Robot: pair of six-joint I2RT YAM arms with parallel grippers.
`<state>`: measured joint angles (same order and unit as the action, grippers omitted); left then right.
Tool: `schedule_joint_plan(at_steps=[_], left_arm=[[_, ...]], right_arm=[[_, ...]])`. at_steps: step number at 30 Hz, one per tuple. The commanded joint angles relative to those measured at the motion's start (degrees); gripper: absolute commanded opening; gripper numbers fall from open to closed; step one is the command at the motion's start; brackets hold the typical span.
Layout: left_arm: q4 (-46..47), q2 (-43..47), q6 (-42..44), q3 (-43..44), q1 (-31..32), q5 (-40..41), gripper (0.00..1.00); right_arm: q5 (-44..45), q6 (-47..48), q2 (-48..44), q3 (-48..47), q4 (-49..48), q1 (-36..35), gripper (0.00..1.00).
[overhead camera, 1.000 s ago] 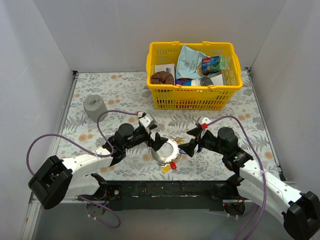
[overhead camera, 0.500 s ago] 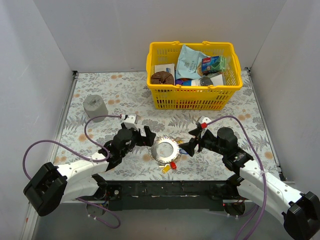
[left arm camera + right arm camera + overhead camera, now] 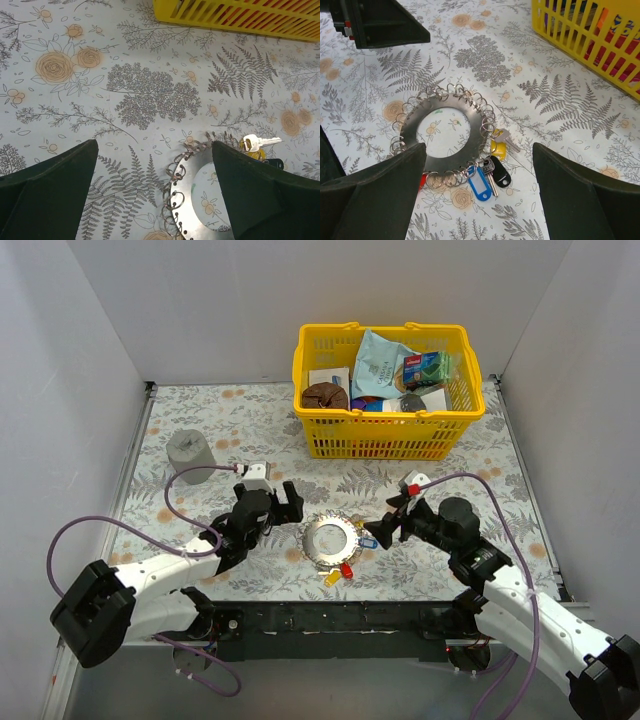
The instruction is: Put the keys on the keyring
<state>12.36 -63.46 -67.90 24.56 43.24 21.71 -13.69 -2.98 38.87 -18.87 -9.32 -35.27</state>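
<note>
Top external view, contents of table:

- Keyring (image 3: 313,540): large shiny disc with a wide hole, flat on the fern-and-flower cloth (image 3: 200,410), between the two grippers, nearer the arms than the yellow basket (image 3: 300,352). Small wire loops fringe its rim.
- Keys: a blue-tagged one (image 3: 368,538) at the ring's right edge; a red one (image 3: 347,568) and a yellow one (image 3: 331,578) at its near edge. The right wrist view adds a black tag (image 3: 501,176) beside the blue (image 3: 480,177) and yellow (image 3: 498,148).
- Left gripper (image 3: 267,494): fingers spread wide, holding nothing, just left of the ring.
- Right gripper (image 3: 385,517): fingers spread wide, holding nothing, just right of the ring.
- Grey cylinder (image 3: 190,452): far left, well apart.
</note>
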Motion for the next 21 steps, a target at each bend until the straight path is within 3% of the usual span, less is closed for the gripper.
schedule_joint_plan(at_steps=[1,12,21], left_arm=[[-1.5,2.5,1.3,1.5,-0.1,3.8,0.98],[-0.4,13.0,2.9,-1.6,-0.1,9.4,0.98],[-1.2,17.4,2.8,-2.5,-0.1,13.2,0.98]], right_arm=[[5.7,-0.9,-2.3,-0.6,-0.2,0.3,0.95],[21.7,-5.4,-6.9,1.8,-1.2,0.3,0.98],[37.4,-4.6,-17.7,8.1,-5.2,0.3,0.98]])
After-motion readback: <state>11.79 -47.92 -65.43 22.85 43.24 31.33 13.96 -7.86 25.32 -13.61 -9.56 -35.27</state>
